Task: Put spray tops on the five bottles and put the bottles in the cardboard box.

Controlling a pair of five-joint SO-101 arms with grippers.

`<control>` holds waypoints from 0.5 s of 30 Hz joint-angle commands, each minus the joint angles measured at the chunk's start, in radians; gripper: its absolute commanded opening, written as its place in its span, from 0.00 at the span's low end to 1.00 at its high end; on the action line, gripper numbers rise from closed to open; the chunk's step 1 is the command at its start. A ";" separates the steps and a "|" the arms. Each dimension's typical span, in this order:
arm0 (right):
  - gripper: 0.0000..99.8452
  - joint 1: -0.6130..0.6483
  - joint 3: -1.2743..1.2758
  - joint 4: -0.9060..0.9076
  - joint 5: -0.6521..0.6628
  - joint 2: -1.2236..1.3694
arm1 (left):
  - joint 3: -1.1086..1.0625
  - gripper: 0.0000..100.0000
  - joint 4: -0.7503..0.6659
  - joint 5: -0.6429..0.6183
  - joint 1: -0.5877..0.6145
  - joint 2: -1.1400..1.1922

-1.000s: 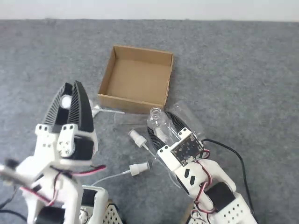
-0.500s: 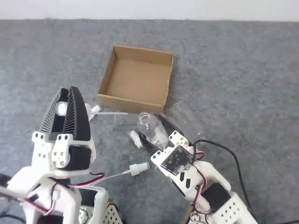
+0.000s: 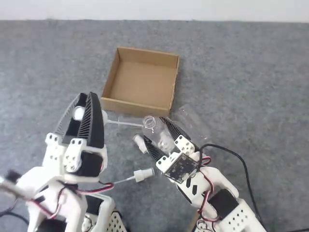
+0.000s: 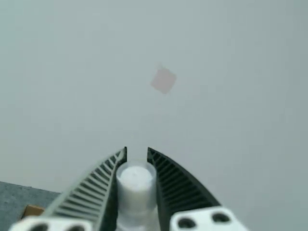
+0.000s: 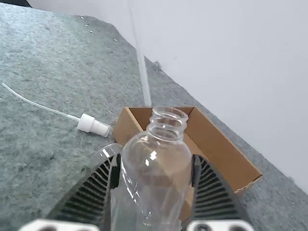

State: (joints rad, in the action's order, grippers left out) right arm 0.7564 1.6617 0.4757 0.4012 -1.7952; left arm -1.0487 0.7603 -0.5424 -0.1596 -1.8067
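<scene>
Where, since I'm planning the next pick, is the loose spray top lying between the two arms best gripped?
Probably take the spray top by its white head, from straight above, jaws closing across its width. It lies on its side on the carpet, and its thin tube looks too slender to hold firmly.

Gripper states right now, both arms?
Left gripper: shut on a white spray top.
Right gripper: shut on a clear bottle whose neck is open, no top on it.
</scene>
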 commanded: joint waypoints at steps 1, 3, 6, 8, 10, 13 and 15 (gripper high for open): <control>0.06 0.019 0.021 -0.027 0.032 -0.007 | 0.002 0.01 0.000 -0.002 -0.005 -0.017; 0.06 0.035 0.021 -0.027 0.032 -0.007 | 0.004 0.01 0.000 -0.002 0.002 -0.017; 0.06 0.065 0.021 -0.027 0.032 -0.007 | 0.002 0.01 0.000 -0.002 0.002 -0.017; 0.06 0.068 0.021 -0.027 0.032 -0.007 | 0.002 0.01 0.000 -0.002 0.002 -0.017; 0.06 0.068 0.021 -0.025 0.032 -0.007 | 0.002 0.01 0.000 0.000 0.002 -0.017; 0.06 0.068 0.021 -0.008 0.032 -0.008 | 0.001 0.01 0.000 0.031 0.002 -0.017; 0.06 0.070 0.021 0.001 0.032 -0.012 | 0.005 0.01 0.000 0.034 0.002 -0.017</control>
State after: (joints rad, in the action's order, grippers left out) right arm 0.8117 1.6617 0.4757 0.4196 -1.7952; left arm -1.0533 0.7603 -0.5286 -0.1596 -1.8067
